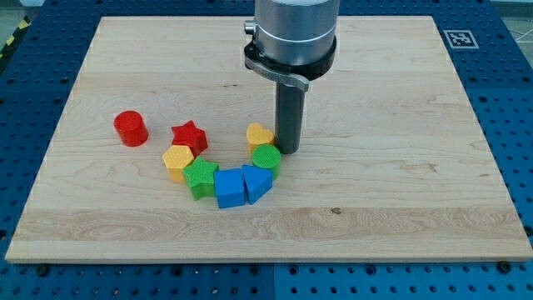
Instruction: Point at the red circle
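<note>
The red circle (131,128) stands alone on the wooden board (400,192), at the view's left. My tip (288,150) touches the board near the middle, far to the right of the red circle. It sits just right of the yellow heart (259,135) and the green circle (266,156). A red star (189,135), a yellow hexagon (177,161), a green star (201,177), a blue cube (229,187) and a blue triangle (256,181) form an arc between the red circle and my tip.
The board lies on a blue perforated table (508,100). A fiducial marker (459,38) sits at the board's top right corner. The arm's grey body (293,33) hangs over the board's top middle.
</note>
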Robot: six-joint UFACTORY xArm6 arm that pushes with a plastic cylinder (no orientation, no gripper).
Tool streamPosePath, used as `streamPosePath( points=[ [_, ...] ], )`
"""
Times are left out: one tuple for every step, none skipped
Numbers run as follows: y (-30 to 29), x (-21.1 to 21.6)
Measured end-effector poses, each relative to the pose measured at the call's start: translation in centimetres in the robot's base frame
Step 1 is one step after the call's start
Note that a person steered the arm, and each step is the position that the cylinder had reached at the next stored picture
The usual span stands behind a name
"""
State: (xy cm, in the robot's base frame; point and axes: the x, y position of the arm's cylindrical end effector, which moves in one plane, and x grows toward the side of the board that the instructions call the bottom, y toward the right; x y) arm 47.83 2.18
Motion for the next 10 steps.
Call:
streamPosePath(
  points=[
    [0.0,-0.2],
    [0.1,-0.9],
    [-0.3,-5.2],
    [-3.8,-8.2],
    [-10.1,-9.1],
    [-16.0,-9.5],
    [-20.2,-8.7],
    [-24.5,-8.4],
    [-27.0,-6.8],
    [-27.8,-3.5]
  ],
)
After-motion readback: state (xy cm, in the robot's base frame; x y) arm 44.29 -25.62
